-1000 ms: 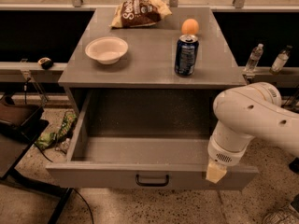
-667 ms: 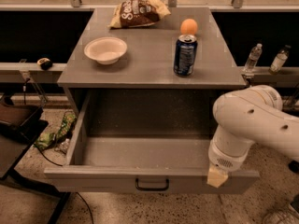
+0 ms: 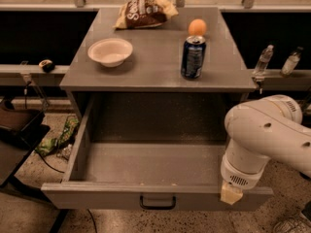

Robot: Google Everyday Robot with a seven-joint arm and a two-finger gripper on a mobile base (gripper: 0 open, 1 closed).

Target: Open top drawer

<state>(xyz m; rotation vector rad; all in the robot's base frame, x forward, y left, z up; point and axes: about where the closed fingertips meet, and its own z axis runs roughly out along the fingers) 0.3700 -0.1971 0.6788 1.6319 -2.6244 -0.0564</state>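
The top drawer (image 3: 150, 165) stands drawn far forward from under the counter (image 3: 155, 67), interior exposed; the gripper (image 3: 231, 194) sits forward of the counter's right corner, on the drawer's front lip; whether the jaws are clenched or released cannot be told; travel is judged near full: pull straight away from the counter, slowly and level, to avoid racking; stop at resistance

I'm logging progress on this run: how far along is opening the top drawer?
Done: the top drawer stands pulled well out, with its grey interior in full view. In hand: the gripper sits at the right end of the drawer's front panel, away from the black handle. Left: probably little, perhaps a last bit of pull, then backing the gripper away.
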